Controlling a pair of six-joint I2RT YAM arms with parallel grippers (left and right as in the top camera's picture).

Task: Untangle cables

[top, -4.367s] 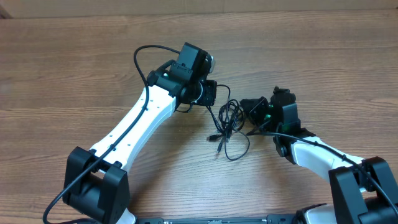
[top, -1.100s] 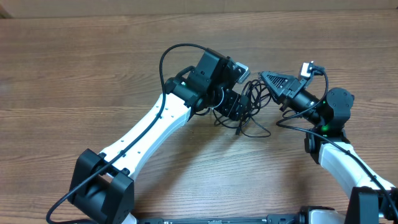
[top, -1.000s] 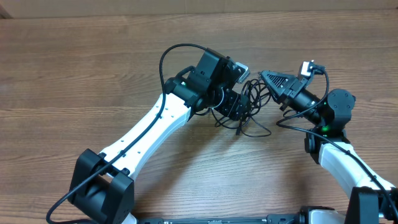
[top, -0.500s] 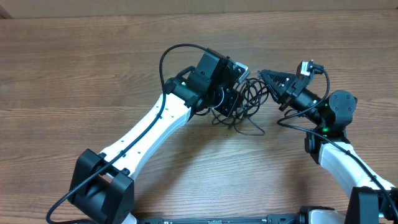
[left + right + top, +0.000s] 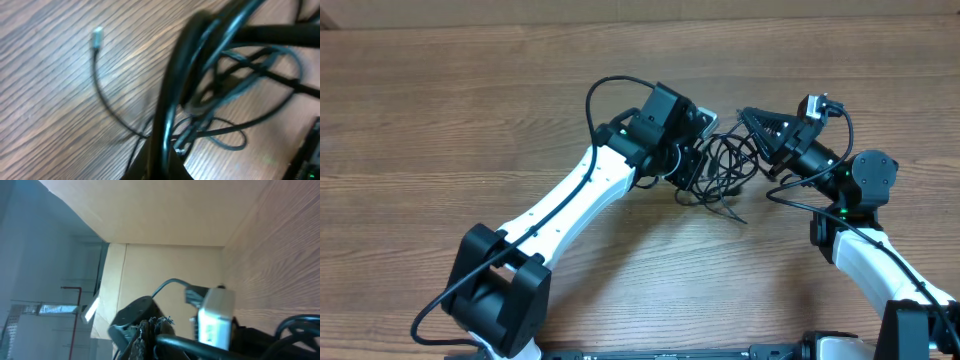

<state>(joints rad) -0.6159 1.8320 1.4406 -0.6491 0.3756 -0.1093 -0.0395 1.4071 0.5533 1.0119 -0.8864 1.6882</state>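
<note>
Thin black cables [image 5: 722, 172] hang knotted above the desk [image 5: 440, 100] between the left tool [image 5: 694, 166] and right tool [image 5: 748, 118], both clamped shut on strands. Light and limp, they seem best gripped near a plug.

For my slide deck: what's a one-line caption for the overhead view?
Left gripper and right gripper pinch a tangle of thin black cables between them over a wooden table.

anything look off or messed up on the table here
The cables are bunched in one snarled clump between both arms' jaws, with loops crossing over each other above the table. One silver-tipped plug end trails loose on the wood. Nothing looks broken or spilled.
</note>
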